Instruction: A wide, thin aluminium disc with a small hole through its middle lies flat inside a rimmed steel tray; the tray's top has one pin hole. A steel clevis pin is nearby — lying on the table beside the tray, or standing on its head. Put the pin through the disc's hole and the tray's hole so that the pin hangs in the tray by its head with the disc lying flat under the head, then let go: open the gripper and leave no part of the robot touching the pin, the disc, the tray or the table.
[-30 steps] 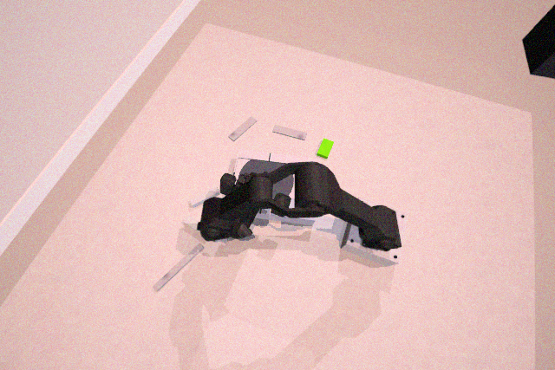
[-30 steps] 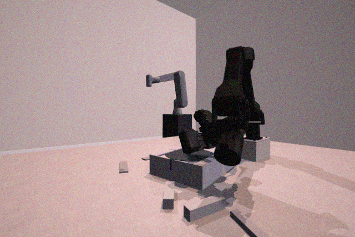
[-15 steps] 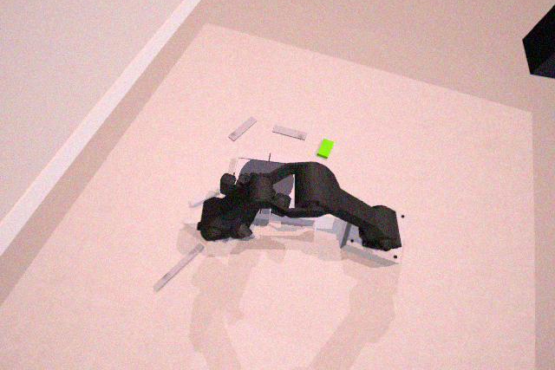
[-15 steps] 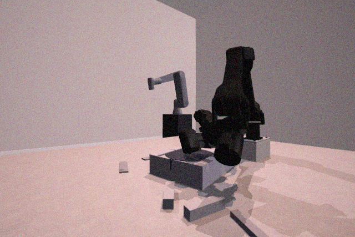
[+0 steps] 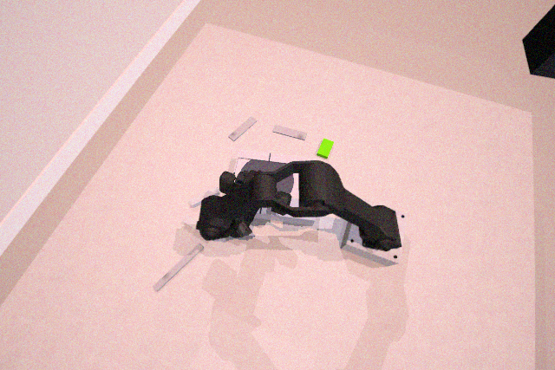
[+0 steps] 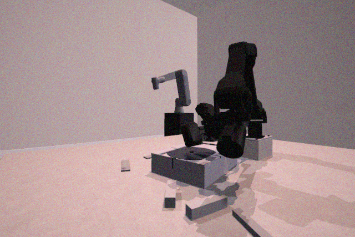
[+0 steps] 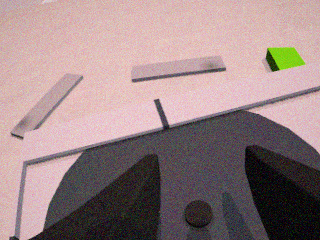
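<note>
The arm [image 5: 320, 185] [image 6: 239, 85] is matte black, chunky, with rounded joint housings.

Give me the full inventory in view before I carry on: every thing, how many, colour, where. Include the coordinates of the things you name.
clevis pin [image 7: 198, 213]: one, dark, head visible over the disc
disc [image 5: 285, 179] [image 6: 180, 155] [image 7: 125, 145]: one, dark grey, flat in the tray
tray [image 5: 240, 161] [image 6: 186, 171] [image 7: 100, 135]: one, grey, under the gripper
bars [image 5: 242, 128] [image 6: 170, 190] [image 7: 179, 69]: five in the exterior view, grey, around the tray
green block [image 5: 325, 148] [image 7: 285, 58]: one, bright green, outside the tray
second arm [image 6: 182, 87]: one, grey, on a black box [image 6: 173, 124], background
tabletop [image 5: 403, 155] [image 6: 57, 185] [image 7: 100, 30]: one, pinkish, underneath
walls [image 6: 114, 56]: two in the exterior view, pale and grey, behind
base block [image 5: 367, 255] [image 6: 265, 149]: one, grey, under the arm
arm [image 5: 320, 182] [image 6: 242, 65]: one, black, reaching over the tray
gripper [image 6: 197, 142] [image 7: 202, 152]: one, black, open, fingers either side of the pin head
</note>
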You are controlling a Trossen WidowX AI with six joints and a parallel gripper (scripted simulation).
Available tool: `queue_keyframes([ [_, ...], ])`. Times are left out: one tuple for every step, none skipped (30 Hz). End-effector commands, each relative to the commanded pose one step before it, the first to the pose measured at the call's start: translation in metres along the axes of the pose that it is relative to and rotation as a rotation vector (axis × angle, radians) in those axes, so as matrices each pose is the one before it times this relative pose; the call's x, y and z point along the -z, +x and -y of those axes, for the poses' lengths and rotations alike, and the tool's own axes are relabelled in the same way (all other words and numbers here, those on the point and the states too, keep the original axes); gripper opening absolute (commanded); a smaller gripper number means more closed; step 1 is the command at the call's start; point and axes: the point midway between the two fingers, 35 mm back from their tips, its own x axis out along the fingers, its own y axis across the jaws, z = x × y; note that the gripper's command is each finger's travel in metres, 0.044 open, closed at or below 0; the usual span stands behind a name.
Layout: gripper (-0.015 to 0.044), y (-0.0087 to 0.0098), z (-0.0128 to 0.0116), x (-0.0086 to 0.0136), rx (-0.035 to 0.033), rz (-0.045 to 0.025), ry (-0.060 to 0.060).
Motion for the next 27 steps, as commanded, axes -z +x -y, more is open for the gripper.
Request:
queue_keyframes([
  [0.0160,-0.00143,-0.00140,-0.00241,-0.00525,0.00030,0.0100],
  [0.0160,0.00000,0.00000,0.00000,0.00000,0.00000,0.0000],
  [0.0160,0.00000,0.00000,0.00000,0.00000,0.00000,0.0000],
  [0.0160,0.00000,0.00000,0.00000,0.00000,0.00000,0.0000],
  [0.0160,0.00000,0.00000,0.00000,0.00000,0.00000,0.0000],
  [0.0186,-0.00203,0.00072,0.00184,0.00097,-0.00391,-0.0086],
  [0.0212,-0.00516,-0.00049,0.00027,-0.00564,-0.00455,-0.0017],
  [0.0239,-0.00800,-0.00054,0.00043,-0.00837,-0.00792,-0.0040],
  [0.0265,-0.01069,-0.00057,0.00053,-0.01123,-0.00892,-0.0036],
  [0.0291,-0.01144,-0.00030,0.00056,-0.01169,-0.00930,-0.0040],
  [0.0317,-0.01284,0.00005,0.00060,-0.01275,-0.01014,-0.0047],
  [0.0344,-0.01481,0.00057,0.00064,-0.01423,-0.01129,-0.0057],
  [0.0370,-0.01405,0.00103,0.00056,-0.01307,-0.01032,-0.0056],
  [0.0396,-0.00881,0.00087,0.00034,-0.00800,-0.00627,-0.0036],
  [0.0423,-0.00295,0.00033,0.00011,-0.00264,-0.00207,-0.0012],
  [0.0440,0.00000,0.00000,0.00000,0.00000,0.00000,0.0000],
  [0.0440,0.00000,0.00000,0.00000,0.00000,0.00000,0.0000],
  [0.0440,0.00000,0.00000,0.00000,0.00000,0.00000,0.0000],
  [0.0440,0.00000,0.00000,0.00000,0.00000,0.00000,0.0000],
  [0.0440,0.00000,0.00000,0.00000,0.00000,0.00000,0.0000],
  [0.0440,0.00000,0.00000,0.00000,0.00000,0.00000,0.0000],
  [0.0440,0.00000,0.00000,0.00000,0.00000,0.00000,0.0000],
  [0.0440,0.00000,0.00000,0.00000,0.00000,0.00000,0.0000],
  [0.0440,0.00000,0.00000,0.00000,0.00000,0.00000,0.0000],
  [0.0440,0.00000,0.00000,0.00000,0.00000,0.00000,0.0000],
  [0.0440,0.00000,0.00000,0.00000,0.00000,0.00000,0.0000],
  [0.0440,0.00000,0.00000,0.00000,0.00000,0.00000,0.0000],
])
